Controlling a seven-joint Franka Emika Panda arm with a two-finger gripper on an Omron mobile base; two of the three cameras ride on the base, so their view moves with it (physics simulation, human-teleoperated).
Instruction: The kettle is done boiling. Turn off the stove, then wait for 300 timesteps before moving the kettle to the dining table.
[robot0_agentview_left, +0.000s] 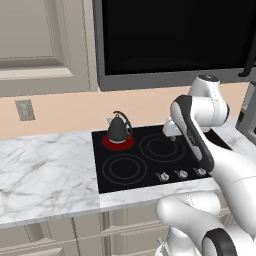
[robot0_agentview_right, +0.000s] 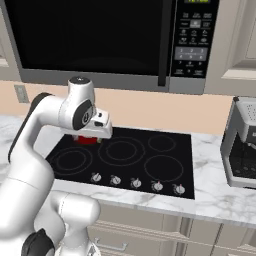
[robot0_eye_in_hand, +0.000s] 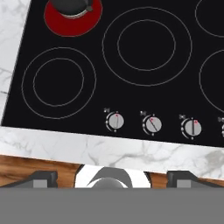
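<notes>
The dark grey kettle (robot0_agentview_left: 118, 128) stands on the back left burner (robot0_agentview_left: 118, 143), which glows red. In the hand view its base (robot0_eye_in_hand: 73, 6) shows at the top edge over the red ring (robot0_eye_in_hand: 72, 22). The black stove (robot0_agentview_left: 150, 156) has a row of silver knobs along its front: (robot0_eye_in_hand: 115, 120), (robot0_eye_in_hand: 152, 124), (robot0_eye_in_hand: 191, 127). My gripper (robot0_eye_in_hand: 113, 179) hangs open above the stove's front edge, nothing between its fingertips (robot0_eye_in_hand: 41, 178). My hand (robot0_agentview_right: 96, 128) hovers over the stove to the kettle's right and covers the kettle in the right base view. The dining table is out of view.
Marble counter (robot0_agentview_left: 45, 175) flanks the stove on both sides. A coffee machine (robot0_agentview_right: 242, 145) stands on the counter to the right. A black microwave (robot0_agentview_right: 100, 35) hangs above the stove. Wooden floor (robot0_eye_in_hand: 26, 164) shows below the counter edge.
</notes>
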